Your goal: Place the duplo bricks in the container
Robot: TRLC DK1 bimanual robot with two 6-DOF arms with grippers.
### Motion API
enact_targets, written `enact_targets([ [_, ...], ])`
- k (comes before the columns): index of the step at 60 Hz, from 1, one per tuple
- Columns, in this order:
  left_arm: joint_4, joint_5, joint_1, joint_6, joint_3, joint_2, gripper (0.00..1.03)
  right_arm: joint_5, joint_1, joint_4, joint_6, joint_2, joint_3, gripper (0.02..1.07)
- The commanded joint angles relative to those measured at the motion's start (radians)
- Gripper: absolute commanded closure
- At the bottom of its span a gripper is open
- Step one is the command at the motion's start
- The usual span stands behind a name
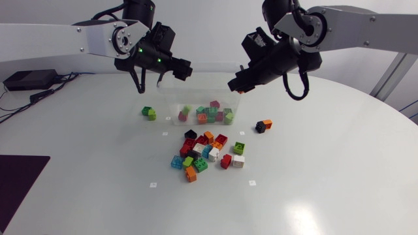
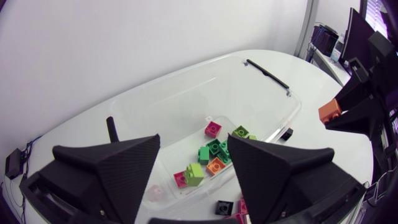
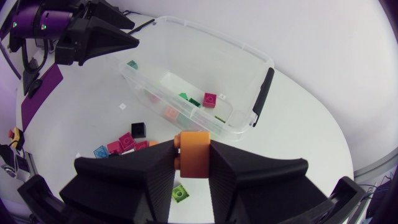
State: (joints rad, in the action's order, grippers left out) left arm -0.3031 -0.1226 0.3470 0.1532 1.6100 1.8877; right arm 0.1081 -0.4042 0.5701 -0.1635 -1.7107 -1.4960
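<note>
The clear plastic container [image 1: 171,98] stands at the table's middle back with several coloured duplo bricks [image 1: 208,114] in it. My left gripper [image 1: 181,68] hangs open over its rear left part; in the left wrist view my left gripper [image 2: 193,158] has nothing between its fingers, and the container's bricks [image 2: 214,155] show below. My right gripper [image 1: 236,85] hovers at the container's right end, shut on an orange brick [image 3: 194,149], which also shows as the orange brick [image 2: 329,111] in the left wrist view. A pile of loose bricks [image 1: 206,153] lies in front of the container.
A green pair of bricks [image 1: 149,113] lies left of the container, a black and an orange brick [image 1: 263,125] to its right. A dark mat [image 1: 19,183] covers the table's front left edge. A black box [image 1: 29,79] with cables sits at the far left.
</note>
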Motion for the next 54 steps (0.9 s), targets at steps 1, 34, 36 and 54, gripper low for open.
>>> enact_targets([
  [1,0.028,-0.005,-0.017,-0.018,-0.042,-0.050,0.05,0.010,-0.001,-0.021,0.027,-0.041,-0.038,0.86],
  [34,0.028,-0.022,-0.031,0.152,-0.417,-0.446,0.05,0.013,-0.007,-0.098,0.061,-0.184,-0.184,0.86],
  [36,0.021,-0.023,-0.028,0.166,-0.430,-0.461,0.05,0.013,-0.007,-0.102,0.061,-0.188,-0.188,0.86],
  [54,-0.050,-0.065,-0.008,0.255,-0.559,-0.561,0.06,0.012,-0.008,-0.145,0.067,-0.237,-0.230,0.86],
])
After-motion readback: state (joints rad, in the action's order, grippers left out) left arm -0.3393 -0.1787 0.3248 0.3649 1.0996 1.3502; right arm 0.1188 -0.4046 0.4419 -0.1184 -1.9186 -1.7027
